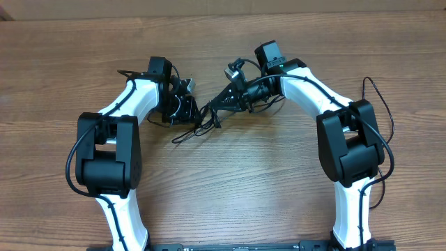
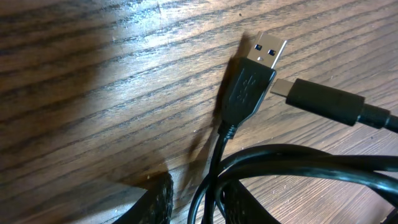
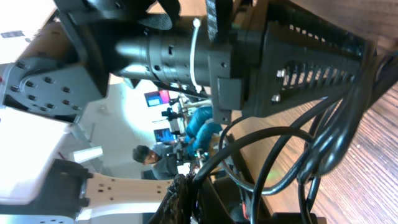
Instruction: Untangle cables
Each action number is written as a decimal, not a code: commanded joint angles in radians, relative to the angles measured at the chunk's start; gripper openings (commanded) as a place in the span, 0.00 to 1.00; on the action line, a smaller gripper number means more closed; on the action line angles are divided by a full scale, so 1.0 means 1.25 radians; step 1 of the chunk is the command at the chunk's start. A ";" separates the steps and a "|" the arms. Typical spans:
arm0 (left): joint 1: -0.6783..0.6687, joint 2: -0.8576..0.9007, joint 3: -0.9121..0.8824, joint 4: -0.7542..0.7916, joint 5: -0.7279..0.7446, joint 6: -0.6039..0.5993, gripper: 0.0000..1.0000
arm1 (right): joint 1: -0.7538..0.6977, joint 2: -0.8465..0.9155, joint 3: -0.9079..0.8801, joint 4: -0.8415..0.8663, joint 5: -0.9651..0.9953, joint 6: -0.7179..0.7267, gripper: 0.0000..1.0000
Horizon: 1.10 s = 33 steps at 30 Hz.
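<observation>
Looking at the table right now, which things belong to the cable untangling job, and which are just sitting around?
Belongs to the job:
- cables
- USB plug
- second black connector

Just around:
- wooden table
- arm's own thicker wire
- person in the background

Lit evenly overhead. Glare on desk (image 2: 155,56), soft shadow beside cables (image 2: 249,93) at left wrist. Washed-out background at right wrist.

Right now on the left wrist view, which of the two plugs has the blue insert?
The USB-A plug, pointing up-frame, its silver shell showing blue inside. The other plug enters from the right, with an all-black body and a narrower tip.
</observation>
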 commanded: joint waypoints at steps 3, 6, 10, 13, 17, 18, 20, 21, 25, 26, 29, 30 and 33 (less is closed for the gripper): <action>-0.009 0.015 -0.017 -0.004 -0.060 0.022 0.28 | -0.019 -0.023 0.010 0.087 -0.031 0.201 0.04; -0.009 0.015 -0.017 -0.004 -0.060 0.022 0.28 | -0.025 -0.023 0.010 0.143 0.019 0.306 0.04; -0.009 0.015 -0.017 -0.004 -0.060 0.022 0.28 | -0.027 -0.023 0.010 0.211 0.161 0.432 0.04; -0.009 0.015 -0.017 -0.004 -0.060 0.022 0.28 | -0.027 -0.023 0.010 0.216 0.251 0.515 0.04; -0.009 0.015 -0.017 -0.004 -0.060 0.022 0.28 | -0.027 -0.023 0.010 0.239 0.248 0.693 0.04; -0.009 0.015 -0.017 -0.004 -0.060 0.022 0.28 | -0.027 -0.023 0.010 0.254 0.243 0.730 0.04; -0.009 0.015 -0.017 -0.004 -0.060 0.022 0.28 | -0.027 -0.023 0.010 0.297 0.238 0.790 0.04; -0.009 0.015 -0.017 -0.004 -0.060 0.022 0.28 | -0.027 -0.023 0.010 0.322 0.238 0.807 0.04; -0.009 0.015 -0.017 -0.005 -0.060 0.022 0.28 | -0.027 -0.023 0.010 0.471 0.232 0.853 0.04; -0.009 0.015 -0.017 -0.005 -0.060 0.022 0.28 | -0.027 -0.023 0.010 0.511 0.224 0.879 0.04; -0.009 0.015 -0.017 -0.005 -0.060 0.022 0.28 | -0.030 -0.023 0.010 0.620 0.208 0.981 0.04; -0.009 0.015 -0.017 -0.005 -0.060 0.022 0.28 | -0.032 -0.023 0.010 0.652 0.208 1.003 0.04; -0.009 0.015 -0.017 -0.005 -0.060 0.022 0.28 | -0.041 -0.023 0.010 0.743 0.209 1.042 0.04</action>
